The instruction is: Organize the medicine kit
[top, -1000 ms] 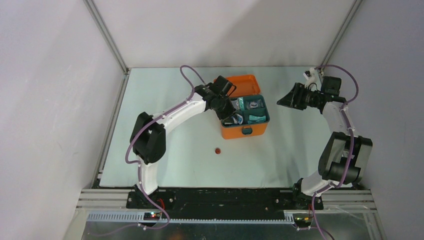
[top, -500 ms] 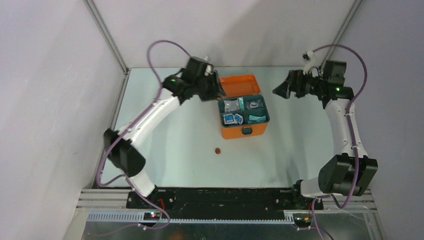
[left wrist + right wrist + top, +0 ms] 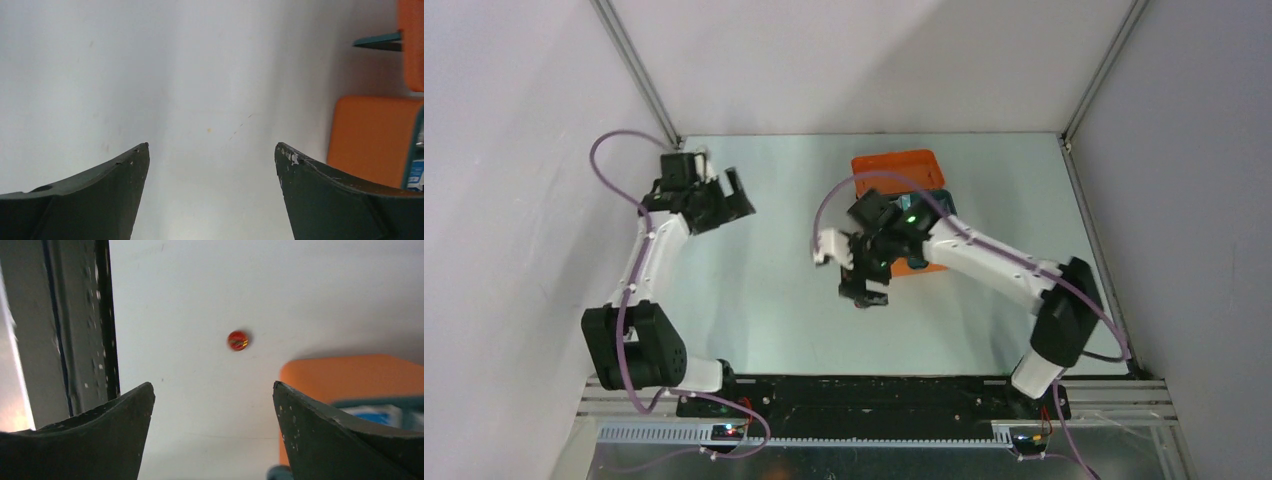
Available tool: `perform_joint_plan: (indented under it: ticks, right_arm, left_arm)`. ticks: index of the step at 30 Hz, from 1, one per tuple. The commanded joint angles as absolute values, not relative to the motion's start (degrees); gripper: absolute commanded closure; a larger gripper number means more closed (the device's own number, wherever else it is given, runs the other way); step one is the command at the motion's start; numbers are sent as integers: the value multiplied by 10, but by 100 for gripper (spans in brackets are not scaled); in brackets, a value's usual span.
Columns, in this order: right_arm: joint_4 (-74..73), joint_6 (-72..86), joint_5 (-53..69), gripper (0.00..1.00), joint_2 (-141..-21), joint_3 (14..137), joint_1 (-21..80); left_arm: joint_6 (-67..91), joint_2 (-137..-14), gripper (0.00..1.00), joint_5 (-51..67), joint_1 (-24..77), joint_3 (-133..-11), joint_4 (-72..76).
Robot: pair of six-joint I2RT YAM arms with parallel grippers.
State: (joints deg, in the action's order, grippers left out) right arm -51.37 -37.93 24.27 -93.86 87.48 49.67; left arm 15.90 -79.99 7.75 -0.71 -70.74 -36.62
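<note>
Both grippers gape empty: right gripper (image 3: 212, 390) over a small red ball (image 3: 237, 340) beside the medicine kit (image 3: 894, 165), left gripper (image 3: 211, 150) well apart.

Bare counter (image 3: 754, 300) lies between the two arms. The left tool (image 3: 734, 196) hovers over the far left corner, jaws spread, nothing under it. The orange medicine kit (image 3: 894, 170), lid raised, stands at far centre, partly covered by the right arm. A small red ball (image 3: 237, 340) sits just beside the kit's front.
</note>
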Motion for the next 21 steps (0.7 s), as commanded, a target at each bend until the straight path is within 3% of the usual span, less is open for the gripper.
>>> perform_joint_plan:
  ticks: [1, 11, 21]
  right_arm:
    - [-557, -461, 157, 13, -987, 869, 530]
    - [-503, -490, 187, 39, -1104, 893, 545]
    - [-463, -527, 167, 38, -1153, 893, 559]
  left_arm:
    - [133, -756, 0, 218, -86, -679, -338]
    - [100, -648, 4, 305, -129, -642, -320]
    - [96, -601, 4, 296, -129, -628, -313]
